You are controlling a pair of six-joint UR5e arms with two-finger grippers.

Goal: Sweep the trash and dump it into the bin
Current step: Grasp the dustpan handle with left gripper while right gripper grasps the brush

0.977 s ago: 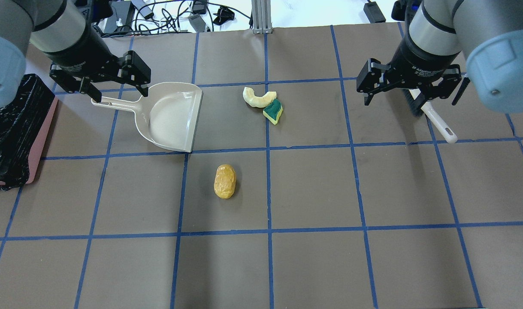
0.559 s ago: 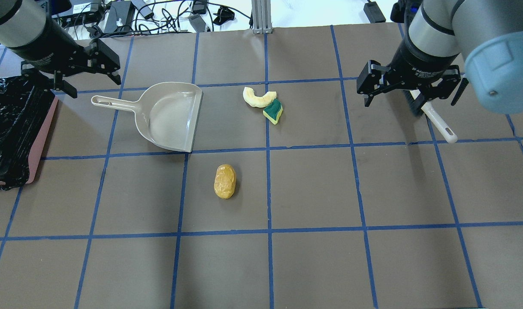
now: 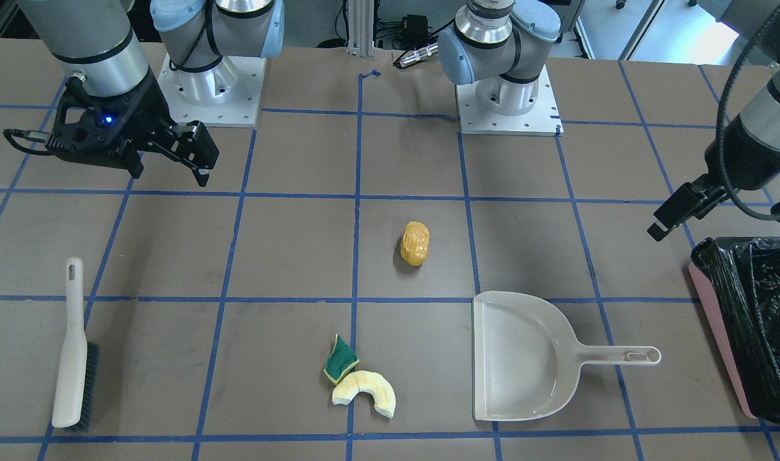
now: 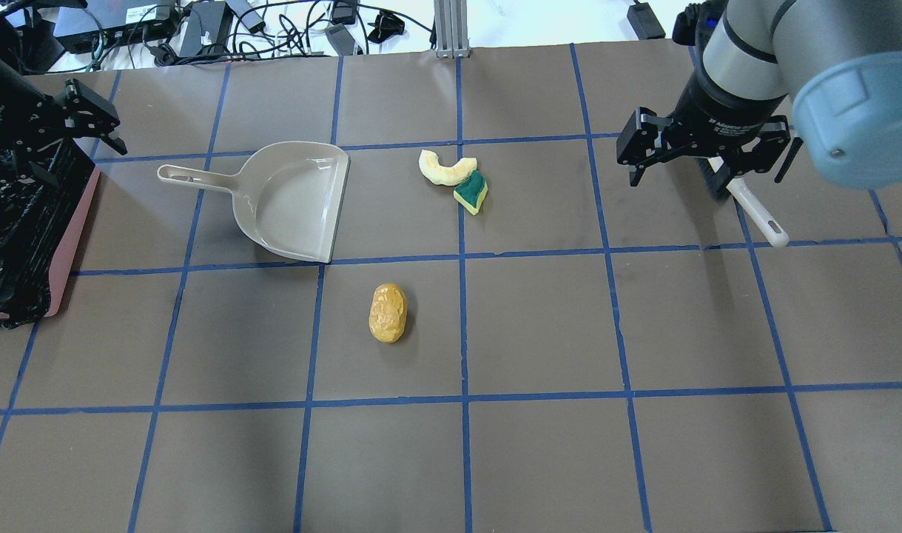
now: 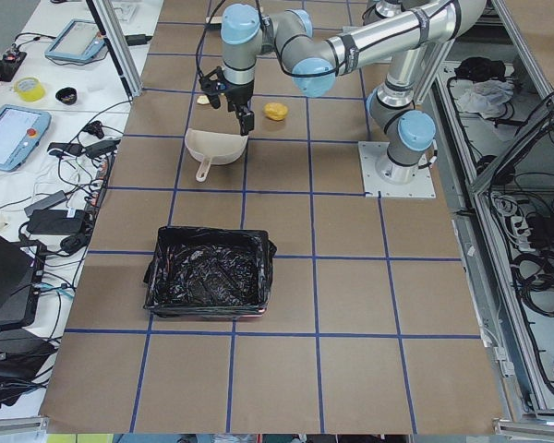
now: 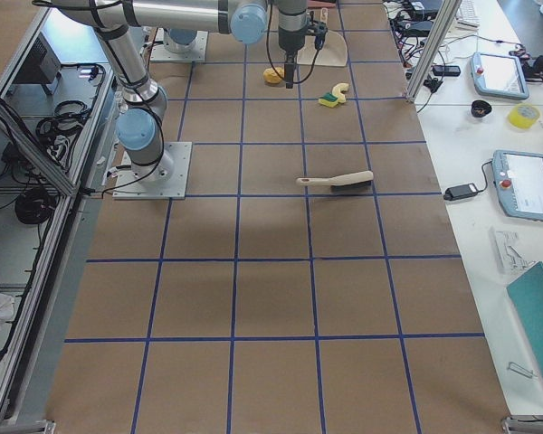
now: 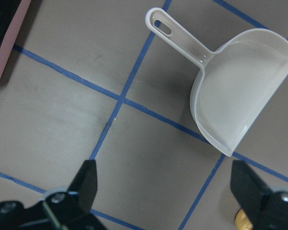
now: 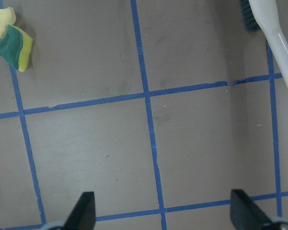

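Observation:
The orange-yellow potato lump lies mid-table. The pale crescent slice and the green-and-yellow sponge wedge touch each other farther back. The beige dustpan lies empty to their left, its handle pointing at the pink bin with the black bag at the left edge. My left gripper is open and empty, raised between the dustpan handle and the bin. My right gripper is open and empty, above the brush.
The white brush with dark bristles lies flat on the robot's right side of the table. Cables and power supplies lie beyond the far table edge. Blue tape lines grid the brown surface.
My left gripper has moved left from over the dustpan handle to the bin's edge, still open. The right gripper has barely shifted. The trash and dustpan have not moved.

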